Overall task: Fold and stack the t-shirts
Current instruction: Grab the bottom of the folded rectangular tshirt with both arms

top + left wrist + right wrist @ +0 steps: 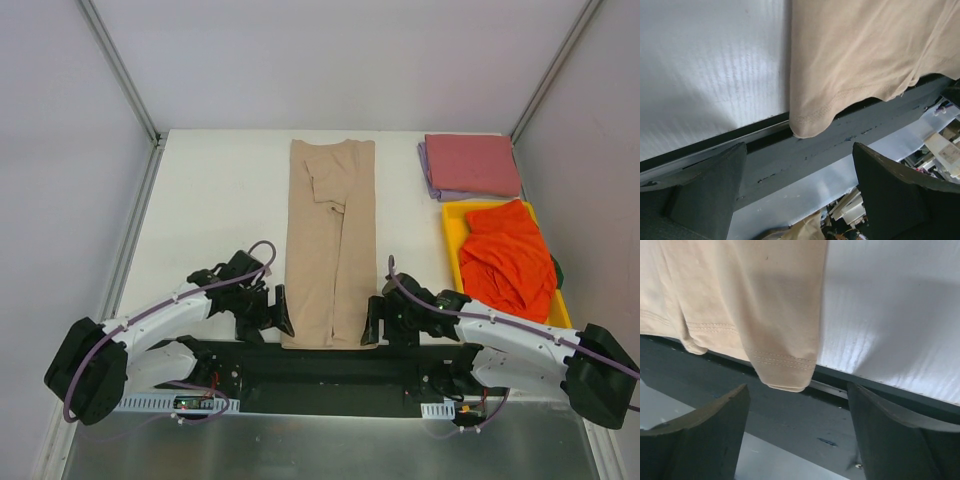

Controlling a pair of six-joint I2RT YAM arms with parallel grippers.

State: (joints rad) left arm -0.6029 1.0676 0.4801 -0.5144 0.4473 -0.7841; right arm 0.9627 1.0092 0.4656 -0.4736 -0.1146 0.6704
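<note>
**user1:** so what are the grippers doing down at the near edge?

**user2:** both are hovering low by the hem of the tan t-shirt (330, 240). The left gripper (800, 192) is sitting with its fingers spread wide apart, and the shirt's left corner is drooping over the dark table edge (805, 155) just beyond them, not touching. The right gripper (797, 435) is doing the same at the other corner, fingers apart too.

**user1:** and the shirt itself?

**user2:** it's lying folded into a long narrow strip, running up the middle of the white table (215, 200) to the far edge.

**user1:** where are the other shirts sitting?

**user2:** the orange-red t-shirt (510, 262) is lying crumpled in the yellow tray (452, 222) on the right side — and beyond that, in the far right corner, the pink-red t-shirt (472, 163) is resting folded on top of the lavender t-shirt (427, 170).
</note>
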